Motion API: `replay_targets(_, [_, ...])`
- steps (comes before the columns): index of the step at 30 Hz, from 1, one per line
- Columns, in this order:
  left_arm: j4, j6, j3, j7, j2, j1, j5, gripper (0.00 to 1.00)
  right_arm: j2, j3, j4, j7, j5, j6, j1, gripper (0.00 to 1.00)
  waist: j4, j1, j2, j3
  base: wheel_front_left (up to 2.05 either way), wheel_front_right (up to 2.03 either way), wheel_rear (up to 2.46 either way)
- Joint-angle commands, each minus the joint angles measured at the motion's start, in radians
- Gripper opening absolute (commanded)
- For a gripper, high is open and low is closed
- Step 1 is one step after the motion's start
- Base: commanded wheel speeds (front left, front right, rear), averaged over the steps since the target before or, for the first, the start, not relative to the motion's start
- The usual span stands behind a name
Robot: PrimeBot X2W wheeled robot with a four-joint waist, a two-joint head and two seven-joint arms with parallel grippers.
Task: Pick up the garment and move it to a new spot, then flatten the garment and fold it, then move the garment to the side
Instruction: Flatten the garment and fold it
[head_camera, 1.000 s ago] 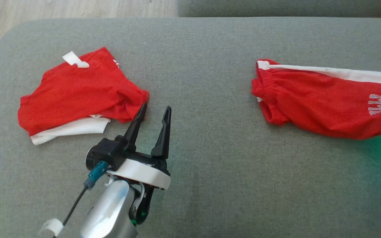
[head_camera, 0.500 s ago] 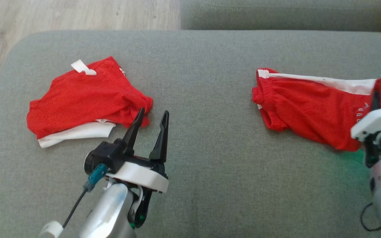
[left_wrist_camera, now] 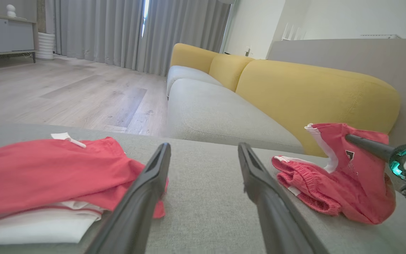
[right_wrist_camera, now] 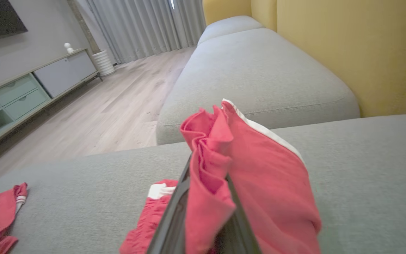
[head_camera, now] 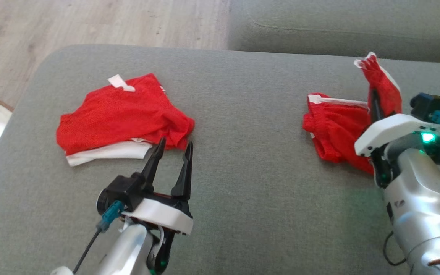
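- the right gripper (head_camera: 376, 100) pinches a raised end of the red garment (head_camera: 332, 130), at right on the grey cushion (head_camera: 250, 179).
- the left gripper (head_camera: 174, 144) is spread, beside a folded red garment (head_camera: 120, 118) at left.

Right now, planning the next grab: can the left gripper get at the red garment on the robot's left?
Probably yes: the left gripper is open, fingertips beside the near corner of the red garment on the grey cushion, nothing between.
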Motion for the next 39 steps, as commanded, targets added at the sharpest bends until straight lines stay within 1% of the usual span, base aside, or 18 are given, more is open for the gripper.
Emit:
replay_targets(1, [-0.029, 0.000, 0.033, -0.008, 0.010, -0.019, -0.004, 1.00, 0.017, 0.040, -0.041, -0.001, 0.014, -0.001, -0.008, 0.00, 0.014, 0.0001, 0.0000, -0.003, 0.00, 0.00, 0.00])
replay_targets(11, [-0.040, 0.008, 0.027, 0.001, 0.022, -0.010, -0.012, 1.00, 0.013, 0.187, -0.055, 0.018, 0.087, -0.001, 0.043, 0.00, 0.057, 0.0001, 0.0000, -0.002, 0.00, 0.00, 0.00])
replay_targets(16, [-0.044, 0.013, 0.026, 0.002, 0.024, -0.009, -0.015, 1.00, 0.014, 0.237, -0.038, 0.030, 0.099, -0.001, 0.057, 0.00, 0.057, 0.0001, 0.0000, -0.003, 0.00, 0.00, 0.00])
replay_targets(17, [-0.044, 0.014, 0.025, 0.002, 0.024, -0.008, -0.016, 1.00, 0.016, 0.255, -0.033, 0.035, 0.099, -0.001, 0.060, 0.24, 0.056, 0.0001, 0.0000, -0.004, 0.00, 0.00, 0.00])
replay_targets(18, [-0.045, 0.015, 0.025, 0.002, 0.025, -0.008, -0.016, 1.00, 0.018, 0.272, -0.025, 0.044, 0.097, -0.001, 0.065, 1.00, 0.054, 0.0001, 0.0000, -0.004, 0.00, 0.00, 0.00])
replay_targets(24, [-0.043, 0.020, 0.026, 0.002, 0.031, -0.003, -0.022, 1.00, 0.048, 0.415, -0.029, 0.098, 0.133, -0.001, 0.108, 1.00, 0.030, 0.0001, 0.0000, -0.021, 0.00, 0.00, 0.00])
replay_targets(27, [-0.043, 0.023, 0.030, 0.002, 0.036, -0.001, -0.027, 1.00, 0.056, 0.501, -0.075, 0.117, 0.185, -0.001, 0.136, 1.00, 0.007, 0.0001, 0.0000, -0.036, 0.00, 0.00, 0.00])
replay_targets(30, [-0.045, 0.026, 0.037, 0.000, 0.042, 0.003, -0.032, 1.00, 0.050, 0.551, -0.137, 0.101, 0.243, -0.001, 0.146, 1.00, -0.022, 0.0001, 0.0000, -0.051, 0.00, 0.00, 0.00])
replay_targets(32, [-0.048, 0.028, 0.043, -0.001, 0.046, 0.007, -0.035, 1.00, 0.028, 0.570, -0.175, 0.073, 0.264, -0.001, 0.145, 1.00, -0.043, 0.0001, 0.0000, -0.061, 0.00, 0.00, 0.00])
replay_targets(34, [-0.053, 0.031, 0.050, -0.002, 0.050, 0.011, -0.037, 1.00, 0.001, 0.568, -0.205, 0.034, 0.274, -0.001, 0.140, 1.00, -0.065, 0.0001, 0.0000, -0.070, 0.00, 0.00, 0.00])
replay_targets(36, [-0.060, 0.035, 0.060, -0.004, 0.053, 0.015, -0.039, 1.00, -0.026, 0.549, -0.225, -0.004, 0.268, -0.001, 0.136, 1.00, -0.085, 0.0001, 0.0000, -0.078, 0.00, 0.00, 0.00])
replay_targets(39, [-0.078, 0.040, 0.078, -0.006, 0.056, 0.021, -0.040, 1.00, -0.065, 0.491, -0.250, -0.046, 0.222, -0.001, 0.134, 1.00, -0.113, 0.0001, 0.0000, -0.082, 0.00, 0.00, 0.00])
